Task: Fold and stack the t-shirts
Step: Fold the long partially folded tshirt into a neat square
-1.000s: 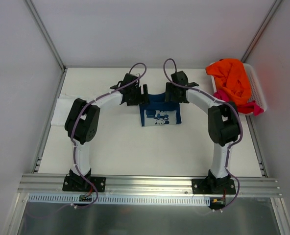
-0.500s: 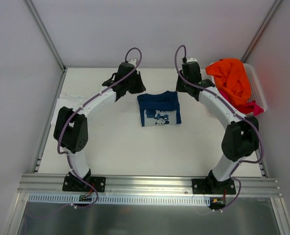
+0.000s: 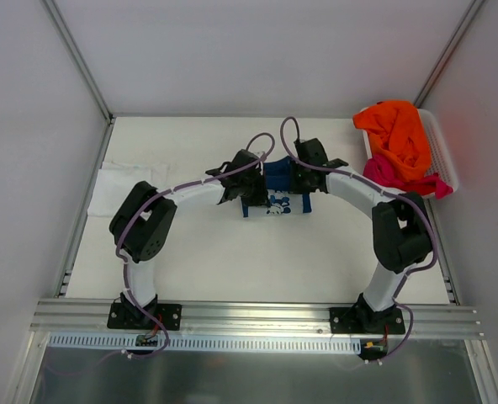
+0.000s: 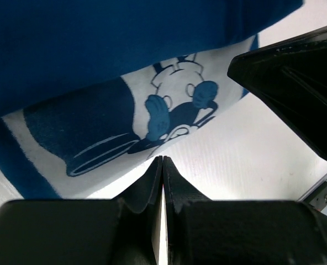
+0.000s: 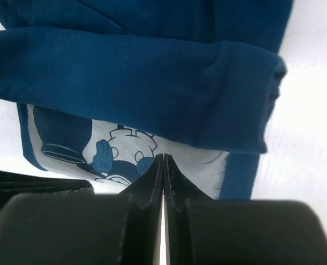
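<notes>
Centrally, folded navy t-shirt [image 5: 147, 83], just beyond tips of left gripper [image 4: 162, 162] and right gripper [image 5: 163, 159], both jaws pressed together

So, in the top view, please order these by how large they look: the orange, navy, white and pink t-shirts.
1. orange t-shirt
2. white t-shirt and navy t-shirt: about alike; the navy one is partly hidden, so unsure
3. pink t-shirt, mostly under the orange one
</notes>
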